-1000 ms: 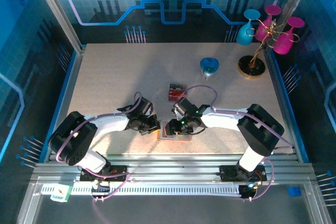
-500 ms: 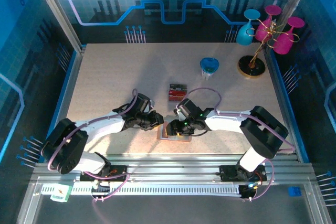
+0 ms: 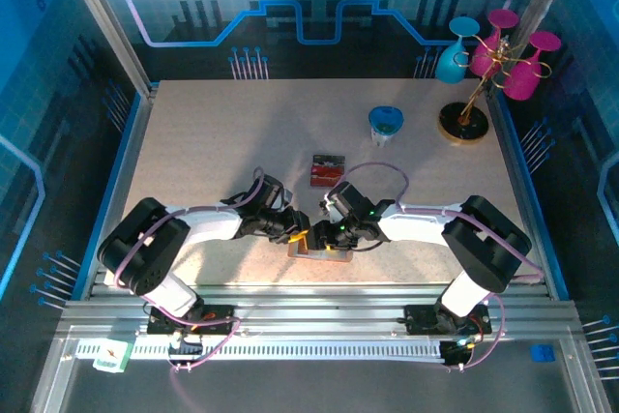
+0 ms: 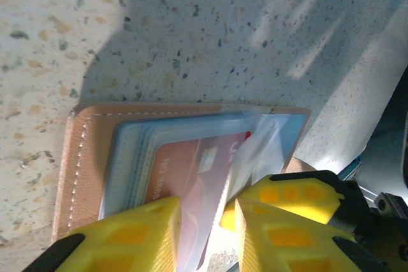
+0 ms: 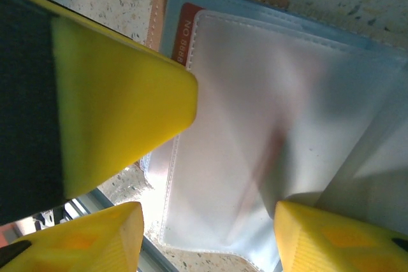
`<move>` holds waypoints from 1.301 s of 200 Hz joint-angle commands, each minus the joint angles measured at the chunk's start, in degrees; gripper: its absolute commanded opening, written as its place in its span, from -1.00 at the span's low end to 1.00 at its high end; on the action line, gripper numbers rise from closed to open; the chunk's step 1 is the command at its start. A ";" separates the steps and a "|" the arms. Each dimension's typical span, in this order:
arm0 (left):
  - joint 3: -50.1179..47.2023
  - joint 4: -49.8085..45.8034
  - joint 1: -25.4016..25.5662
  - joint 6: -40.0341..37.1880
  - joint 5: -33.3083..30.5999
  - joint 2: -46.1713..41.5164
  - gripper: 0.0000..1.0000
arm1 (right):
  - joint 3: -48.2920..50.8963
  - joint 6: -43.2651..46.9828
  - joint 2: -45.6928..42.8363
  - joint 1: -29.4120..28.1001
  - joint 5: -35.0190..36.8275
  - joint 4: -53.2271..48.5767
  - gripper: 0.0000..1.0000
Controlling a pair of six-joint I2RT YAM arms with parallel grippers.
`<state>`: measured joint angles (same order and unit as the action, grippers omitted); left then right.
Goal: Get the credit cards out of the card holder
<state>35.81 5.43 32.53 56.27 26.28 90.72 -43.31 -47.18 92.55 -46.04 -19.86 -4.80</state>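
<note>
Seemingly pinning the card holder [image 4: 73, 170] open by the table's [image 3: 213, 142] near edge, right hand [image 5: 204, 227] spread. Straddling the red card [image 4: 185, 176] to draw it out, left hand [image 4: 207, 221] slightly parted

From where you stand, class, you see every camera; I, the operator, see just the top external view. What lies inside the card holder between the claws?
Observer: The left wrist camera shows a red card inside the open card holder, partly under a clear sleeve.
Operator: Is the left claw clamped on it?
Observer: No, the left claw stands open, the sleeve's edge between its jaws.
Operator: And the right claw?
Observer: Its own camera shows the right claw open, astride the clear sleeve.
</note>
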 commanded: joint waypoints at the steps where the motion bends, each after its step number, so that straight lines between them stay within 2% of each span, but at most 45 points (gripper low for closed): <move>1: 0.64 -1.03 0.56 -0.06 1.87 1.51 -0.41 | 0.75 -0.46 -1.07 0.57 -1.06 0.53 0.13; 59: 1.45 -0.77 1.17 -0.28 3.05 2.80 -0.51 | 1.81 -0.26 -5.23 0.52 -0.97 2.20 0.14; 128: 2.13 -2.07 1.24 -0.49 3.13 1.71 -0.50 | 1.92 0.94 -12.70 1.54 1.58 -1.26 0.15; 260: 7.06 -6.82 3.82 -0.77 2.73 -0.98 -0.47 | 5.34 3.76 -23.07 10.12 3.15 -7.95 0.16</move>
<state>40.58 1.34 35.35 55.96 28.36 91.00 -39.03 -44.71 72.20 -37.52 -17.45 -10.48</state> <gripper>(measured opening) 0.264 0.581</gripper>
